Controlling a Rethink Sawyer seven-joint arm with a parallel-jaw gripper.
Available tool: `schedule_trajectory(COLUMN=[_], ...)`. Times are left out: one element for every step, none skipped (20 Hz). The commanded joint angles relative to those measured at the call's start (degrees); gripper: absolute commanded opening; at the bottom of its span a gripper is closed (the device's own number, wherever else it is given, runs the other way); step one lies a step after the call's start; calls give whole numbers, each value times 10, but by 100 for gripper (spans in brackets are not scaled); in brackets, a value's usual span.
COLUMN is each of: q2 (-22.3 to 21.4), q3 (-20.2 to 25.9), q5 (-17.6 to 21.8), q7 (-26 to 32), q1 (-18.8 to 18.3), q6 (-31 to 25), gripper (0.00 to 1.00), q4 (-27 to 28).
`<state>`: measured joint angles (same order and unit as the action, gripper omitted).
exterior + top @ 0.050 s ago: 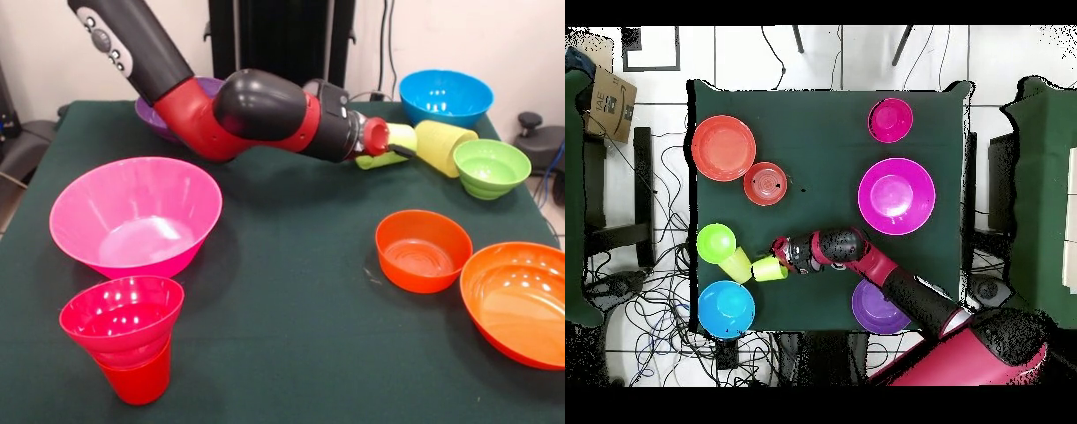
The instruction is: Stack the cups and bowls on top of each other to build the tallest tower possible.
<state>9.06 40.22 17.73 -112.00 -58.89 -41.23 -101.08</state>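
While the red and black arm [256,110] stretches low across the green tabletop [291,291], its gripper [388,150] sits right at a lime green cup [387,148] lying on its side; a dark finger shows against the cup, but I cannot tell whether the gripper is closed on it or merely touching it. Just beside that cup lies a pale yellow cup [444,144], also on its side, its open mouth toward the small ribbed green bowl [491,167], which stands upright and appears to touch it. Behind these, near the far edge, stands the blue bowl [446,97]. A purple bowl [159,115] is mostly hidden behind the arm in the front view; from above it [877,308] shows partly under the arm. The large pink bowl [134,215] stands upright on the opposite side of the tabletop from the cups. Near the front edge is the only stack: a small magenta bowl [122,318] set upright in the mouth of an upright red cup [137,380]. A small orange bowl [423,250] stands just beside the large orange bowl [521,300], which runs off the picture's edge in the front view.
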Motion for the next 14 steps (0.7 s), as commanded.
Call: schedule_trajectory(q2=[0, -1, -2, 4, 3, 2, 0, -3, -5, -7, -8, -8, -8, -9], q3=[-13, -13, -13, -8, -8, -7, -7, -8, -8, -9, -11, -11, -11, -12], q5=[55, 55, 55, 57, 57, 58, 59, 62, 63, 65, 68, 69, 69, 69], q7=[68, 78, 89, 60, 59, 58, 57, 55, 53, 53, 53, 54, 54, 55], q1=[32, 35, 39, 32, 32, 32, 33, 32, 32, 32, 32, 31, 31, 29], q6=[55, 38, 21, 76, 77, 77, 77, 81, 83, 83, 83, 82, 82, 80], gripper=[0, 0, 0, 0, 0, 0, 0, 0, 0, 0, 0, 0, 0, 0], q4=[58, 64, 70, 67, 68, 67, 66, 63, 62, 63, 63, 63, 63, 62])
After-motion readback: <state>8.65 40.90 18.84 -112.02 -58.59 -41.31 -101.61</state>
